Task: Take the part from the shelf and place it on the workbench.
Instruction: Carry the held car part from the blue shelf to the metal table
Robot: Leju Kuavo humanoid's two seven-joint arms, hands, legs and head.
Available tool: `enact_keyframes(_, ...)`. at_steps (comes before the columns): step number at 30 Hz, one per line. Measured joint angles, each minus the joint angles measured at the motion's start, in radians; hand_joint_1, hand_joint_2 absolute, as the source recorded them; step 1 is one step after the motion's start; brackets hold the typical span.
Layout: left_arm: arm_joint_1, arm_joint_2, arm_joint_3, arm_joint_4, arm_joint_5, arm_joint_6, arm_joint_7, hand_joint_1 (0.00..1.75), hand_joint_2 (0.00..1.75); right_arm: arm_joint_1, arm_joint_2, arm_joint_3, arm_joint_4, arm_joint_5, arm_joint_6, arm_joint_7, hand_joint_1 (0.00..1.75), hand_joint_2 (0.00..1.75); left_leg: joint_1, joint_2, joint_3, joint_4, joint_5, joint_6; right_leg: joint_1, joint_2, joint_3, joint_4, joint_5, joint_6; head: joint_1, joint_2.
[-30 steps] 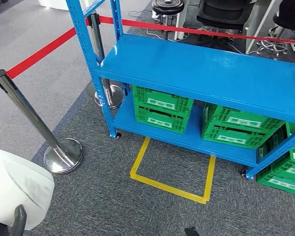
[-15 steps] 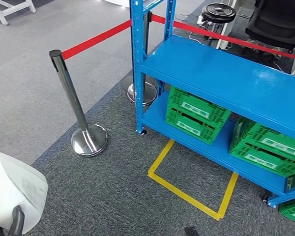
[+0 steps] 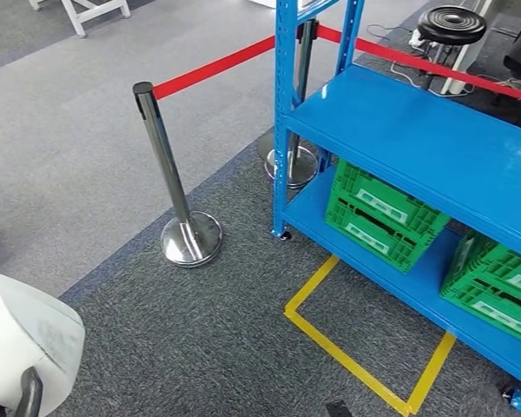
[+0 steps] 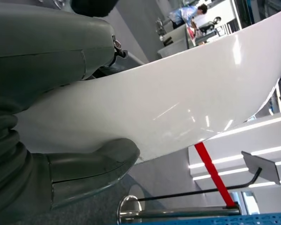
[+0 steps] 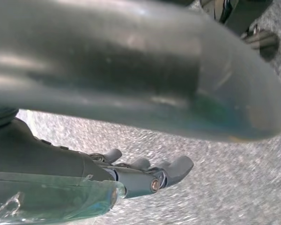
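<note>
- The floor is the largest thing: pale grey carpet on the left, meeting darker grey carpet along a diagonal edge that runs from the lower left up toward the shelf's foot. The widest open room lies on the pale side, left of the stanchion.
- The blue shelf fills the right side; its middle board's front edge slants down toward the right, and its near left post stands on a small foot on the dark carpet.
- Two stacks of green crates sit on the lowest board, apart from each other, the left one close to that board's front edge.
- The white part sits at the lower left corner of the head view, held in the left hand; in the left wrist view the thumb lies against its glossy curved underside and the fingers wrap the other face.
- A yellow tape rectangle marks the dark carpet just before the shelf.
- A chrome stanchion stands left of the shelf on the carpet seam, well apart from the post; a red belt runs from its top toward the shelf.
- The right hand hangs over speckled carpet, fingers stretched out, holding nothing.
</note>
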Motion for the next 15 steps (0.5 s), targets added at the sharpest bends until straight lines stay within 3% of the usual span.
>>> enact_keyframes(2, -0.001, 0.001, -0.001, 0.000, 0.002, 0.000, 0.000, 1.75, 1.75, 0.003, 0.000, 0.000, 0.000, 0.000, -0.003, -0.001, 0.00, 0.00, 0.000, 0.029, -0.066, 0.138, -0.062, -0.004, 0.003, -0.028, -0.002, 0.000, -0.001, -0.004, -0.003, 0.000)
enact_keyframes(3, 0.000, 0.001, -0.002, 0.000, 0.003, 0.000, 0.000, 1.75, 1.75, 0.003, -0.001, 0.000, 0.000, 0.000, -0.004, -0.001, 0.00, 0.00, 0.000, 0.032, -0.083, 0.176, -0.071, -0.005, 0.005, -0.043, -0.003, 0.000, -0.001, -0.004, -0.003, 0.000)
enact_keyframes(4, 0.001, 0.001, -0.002, 0.000, 0.005, 0.000, 0.000, 1.75, 1.75, 0.003, -0.001, 0.000, 0.000, 0.000, -0.005, -0.002, 0.00, 0.00, 0.000, 0.034, -0.081, 0.174, -0.059, -0.003, 0.006, -0.056, -0.003, 0.000, -0.002, -0.004, -0.003, 0.000)
enact_keyframes(6, 0.002, 0.001, -0.002, 0.000, 0.008, -0.001, 0.000, 1.75, 1.75, 0.002, -0.001, 0.000, 0.000, 0.000, -0.005, -0.003, 0.00, 0.00, -0.003, 0.055, -0.018, 0.062, 0.004, 0.004, 0.008, -0.079, 0.000, 0.000, -0.004, -0.003, -0.003, 0.000)
enact_keyframes(8, 0.001, 0.001, -0.002, 0.000, 0.009, -0.001, 0.000, 1.75, 1.75, 0.001, -0.001, 0.000, 0.000, 0.000, -0.004, -0.003, 0.00, 0.00, -0.011, 0.097, 0.054, -0.069, 0.046, 0.015, 0.014, -0.099, 0.003, 0.002, -0.009, 0.003, -0.002, 0.000)
enact_keyframes(9, 0.000, 0.002, -0.003, 0.000, 0.009, -0.002, 0.000, 1.75, 1.75, 0.001, -0.001, 0.000, 0.000, 0.000, -0.004, -0.004, 0.00, 0.00, -0.014, 0.109, 0.070, -0.102, 0.052, 0.020, 0.017, -0.108, 0.005, 0.001, -0.012, 0.007, -0.001, 0.000)
enact_keyframes(11, 0.001, 0.002, -0.003, 0.000, 0.011, -0.002, 0.000, 1.75, 1.75, -0.001, -0.001, 0.001, 0.000, 0.000, -0.003, -0.004, 0.00, 0.00, -0.016, 0.095, 0.071, -0.114, 0.053, 0.029, 0.019, -0.127, 0.010, -0.003, -0.014, 0.017, 0.001, 0.000)
enact_keyframes(12, 0.003, 0.002, -0.003, 0.000, 0.013, -0.002, 0.000, 1.75, 1.75, -0.002, -0.001, 0.001, 0.000, 0.000, -0.003, -0.004, 0.00, 0.00, -0.014, 0.083, 0.071, -0.117, 0.055, 0.034, 0.017, -0.123, 0.012, -0.002, -0.017, 0.023, 0.002, 0.000)
enact_keyframes(13, 0.004, 0.003, -0.003, 0.000, 0.015, -0.003, 0.000, 1.75, 1.75, -0.003, -0.001, 0.001, -0.001, 0.000, -0.003, -0.004, 0.00, 0.00, -0.012, 0.072, 0.072, -0.120, 0.057, 0.039, 0.016, -0.104, 0.010, 0.010, -0.027, 0.028, 0.002, 0.000)
enact_keyframes(15, 0.003, 0.003, -0.004, 0.000, 0.017, -0.004, 0.000, 1.75, 1.75, -0.003, -0.001, 0.001, -0.001, 0.000, -0.004, -0.003, 0.00, 0.00, -0.006, 0.052, 0.074, -0.124, 0.061, 0.048, 0.012, -0.044, -0.028, 0.094, -0.077, 0.036, 0.006, 0.000)
